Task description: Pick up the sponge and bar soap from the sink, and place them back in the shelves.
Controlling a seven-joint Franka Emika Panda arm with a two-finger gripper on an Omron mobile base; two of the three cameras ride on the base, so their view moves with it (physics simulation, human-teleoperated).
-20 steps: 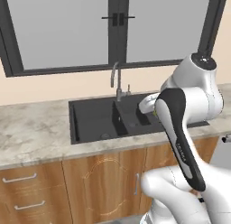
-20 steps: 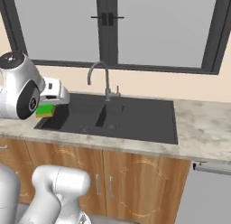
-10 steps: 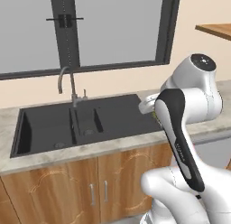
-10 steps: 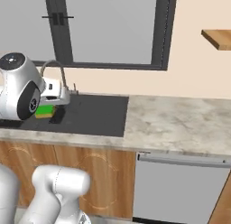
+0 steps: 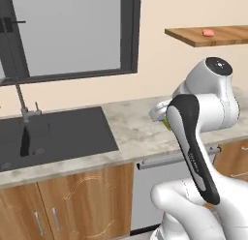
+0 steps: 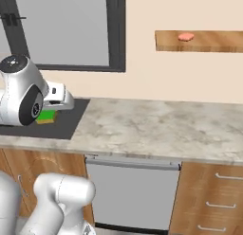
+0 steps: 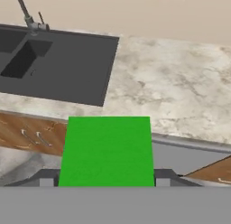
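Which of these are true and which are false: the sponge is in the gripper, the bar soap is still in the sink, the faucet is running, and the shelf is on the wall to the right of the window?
1. The sponge is held in the gripper. True; the green block sits between the jaws.
2. The bar soap lies in the sink. False; it lies on the shelf.
3. The faucet is running. False; no water shows.
4. The shelf is on the wall to the right of the window. True.
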